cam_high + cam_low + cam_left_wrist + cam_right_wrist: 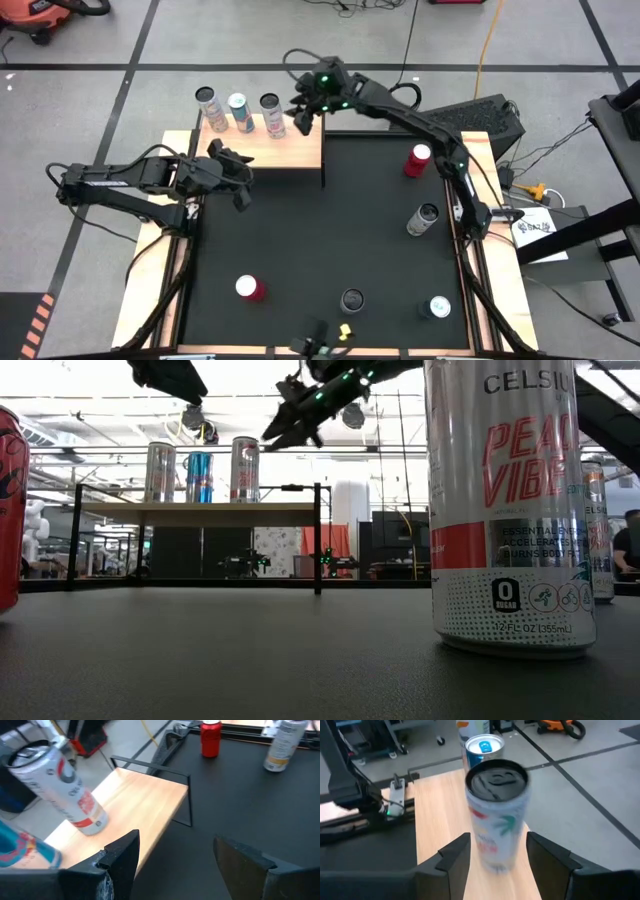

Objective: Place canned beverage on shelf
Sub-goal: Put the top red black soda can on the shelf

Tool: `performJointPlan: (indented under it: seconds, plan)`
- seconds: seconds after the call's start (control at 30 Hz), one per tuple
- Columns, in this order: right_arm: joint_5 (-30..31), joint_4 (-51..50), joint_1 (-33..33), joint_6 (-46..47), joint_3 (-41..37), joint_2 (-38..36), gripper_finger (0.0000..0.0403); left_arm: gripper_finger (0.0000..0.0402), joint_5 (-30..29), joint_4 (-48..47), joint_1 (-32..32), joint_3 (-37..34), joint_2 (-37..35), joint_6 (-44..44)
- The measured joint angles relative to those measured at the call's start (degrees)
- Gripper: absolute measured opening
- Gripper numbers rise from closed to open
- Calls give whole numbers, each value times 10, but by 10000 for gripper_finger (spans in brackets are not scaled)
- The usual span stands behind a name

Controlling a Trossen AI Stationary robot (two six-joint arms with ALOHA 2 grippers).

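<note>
A: High view: three cans on the shelf (300, 148); its right end lies bare.

B: Right hand (300, 118) just to the right of the third can (272, 115), fingers spread, gripping nothing. Left hand (228, 172) is parted, empty, beside the shelf's front edge.

A: Low view alone shows the open gap under the shelf.
</note>
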Motion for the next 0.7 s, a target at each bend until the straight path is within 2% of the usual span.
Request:
performJointPlan:
  seconds: [0.13, 0.33, 0.7]
  plan:
    - [12, -71, -8, -8, 0, -50, 173, 254, 24, 0, 0, 0, 0, 0]
    - [48, -159, -9, 1, 0, -124, 173, 254, 26, 9, 0, 0, 4, -1]
    - [93, -359, -5, 24, 0, -236, 173, 254, 69, 93, 0, 0, 32, 0]
